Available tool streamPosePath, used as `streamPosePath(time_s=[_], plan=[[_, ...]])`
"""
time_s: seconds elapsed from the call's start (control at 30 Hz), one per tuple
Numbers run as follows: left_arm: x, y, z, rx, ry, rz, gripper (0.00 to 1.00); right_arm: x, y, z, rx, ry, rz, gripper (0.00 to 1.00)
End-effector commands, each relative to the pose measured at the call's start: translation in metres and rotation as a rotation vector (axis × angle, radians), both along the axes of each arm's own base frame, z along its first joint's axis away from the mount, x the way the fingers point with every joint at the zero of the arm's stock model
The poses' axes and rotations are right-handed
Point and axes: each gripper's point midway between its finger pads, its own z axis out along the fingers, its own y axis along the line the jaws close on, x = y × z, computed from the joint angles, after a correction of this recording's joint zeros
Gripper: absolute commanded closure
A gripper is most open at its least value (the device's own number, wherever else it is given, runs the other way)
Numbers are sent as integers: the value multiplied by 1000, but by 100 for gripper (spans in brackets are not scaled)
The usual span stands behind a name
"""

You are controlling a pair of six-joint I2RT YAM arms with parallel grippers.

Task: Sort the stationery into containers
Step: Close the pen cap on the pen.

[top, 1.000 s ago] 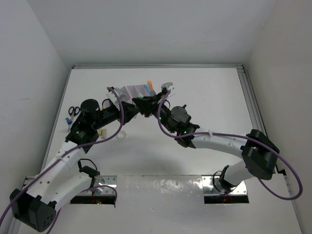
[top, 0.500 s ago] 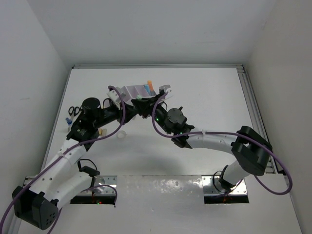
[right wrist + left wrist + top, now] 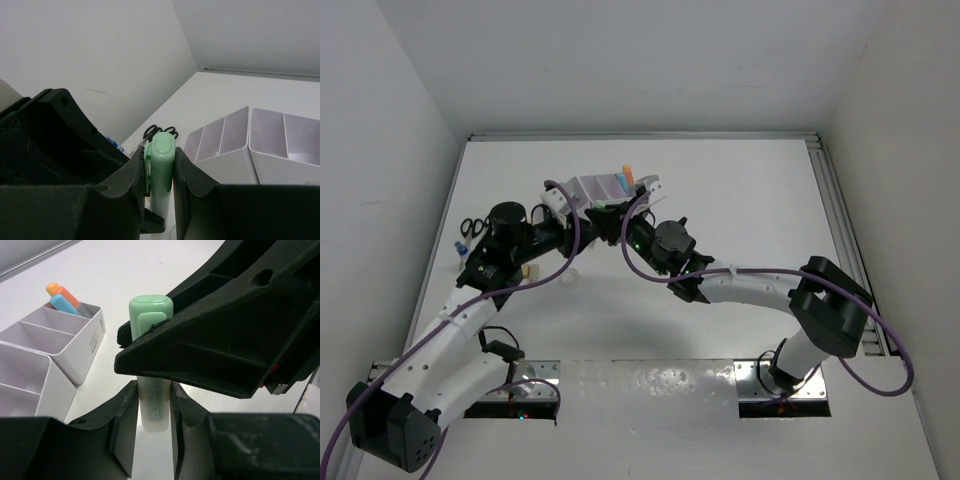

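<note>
The pale green pen (image 3: pixel 151 315) is pinched from two sides at once: the left jaws are clamped on its pale lower barrel, and the right jaws are clamped on its cap end, crossing the left ones at an angle. This reads as a hand-over between the arms, with neither having let go. It takes place just on the near side of the lilac-white organiser (image 3: pixel 595 187), towards the far side of the surface (image 3: pixel 740 200), so the pen has little way to travel once one arm holds it alone. My guess at the reason: loose stationery such as the black-handled scissors (image 3: pixel 470 227) lies by the left edge, within the left arm's reach, while the right arm comes at the compartments from the open side. An orange pen (image 3: pixel 60 291) and a blue pen (image 3: pixel 64 303) already stand in the organiser's end compartment — likely where the green one belongs, though that is a judgement
</note>
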Motion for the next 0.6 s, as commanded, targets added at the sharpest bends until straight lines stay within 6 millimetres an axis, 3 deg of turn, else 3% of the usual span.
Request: streamPosePath(time_s=[0.0,0.07,0.3,0.57], plan=[[-16,-5,168,-192,-634,-59,100,-71,3,-159,-484,298,259,97],[-18,-5,163,-186,-620,-66,100,-65,8,-136,-437,273,262,90],[-24,-12,131,-178,-507,-117,100,-48,15,-49,-292,173,263,78],[-29,-16,124,-189,-477,-133,100,-33,-2,1,-217,109,214,60]])
